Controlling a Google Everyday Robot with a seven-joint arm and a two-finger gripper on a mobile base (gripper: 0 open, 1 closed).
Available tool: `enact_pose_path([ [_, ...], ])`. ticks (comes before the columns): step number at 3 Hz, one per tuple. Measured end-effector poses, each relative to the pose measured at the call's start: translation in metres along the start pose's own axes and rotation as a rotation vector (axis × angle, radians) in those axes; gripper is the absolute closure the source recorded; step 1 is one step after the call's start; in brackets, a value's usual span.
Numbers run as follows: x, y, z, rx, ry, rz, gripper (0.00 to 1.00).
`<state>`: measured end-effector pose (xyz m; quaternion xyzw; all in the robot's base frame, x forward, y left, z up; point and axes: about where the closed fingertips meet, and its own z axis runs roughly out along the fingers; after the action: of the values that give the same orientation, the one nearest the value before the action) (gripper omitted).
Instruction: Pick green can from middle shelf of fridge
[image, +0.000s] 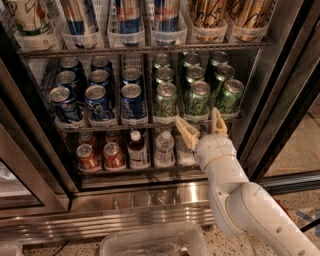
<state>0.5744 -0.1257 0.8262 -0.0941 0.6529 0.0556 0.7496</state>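
The fridge (150, 195) stands open with its wire racks in view. The middle shelf (107, 124) holds rows of dark blue cans on the left and green cans on the right. The front green cans are at the left (165, 101), the middle (198, 100) and the right (229, 97). My gripper (202, 129) is open and empty. It sits just below the front edge of the middle shelf, under the middle and right front green cans. Its fingers (186, 132) point up and into the fridge and hold nothing.
Tall slim cans (129, 20) fill the rack above. Red cans (88, 156) and small bottles (136, 149) stand on the rack below. The black-edged door frame (280, 100) is close on the right. A clear plastic bin (150, 242) lies on the floor in front.
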Motion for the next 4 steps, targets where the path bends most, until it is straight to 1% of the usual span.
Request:
enact_pose_path([
  [1,0.000,-0.001,0.005,-0.003,0.000,0.000,0.20],
  [2,0.000,-0.003,0.012,-0.007,-0.003,0.003,0.20],
  [3,-0.002,-0.006,0.021,-0.008,-0.007,0.006,0.25],
  [4,-0.003,-0.014,0.029,0.001,-0.007,0.013,0.27],
])
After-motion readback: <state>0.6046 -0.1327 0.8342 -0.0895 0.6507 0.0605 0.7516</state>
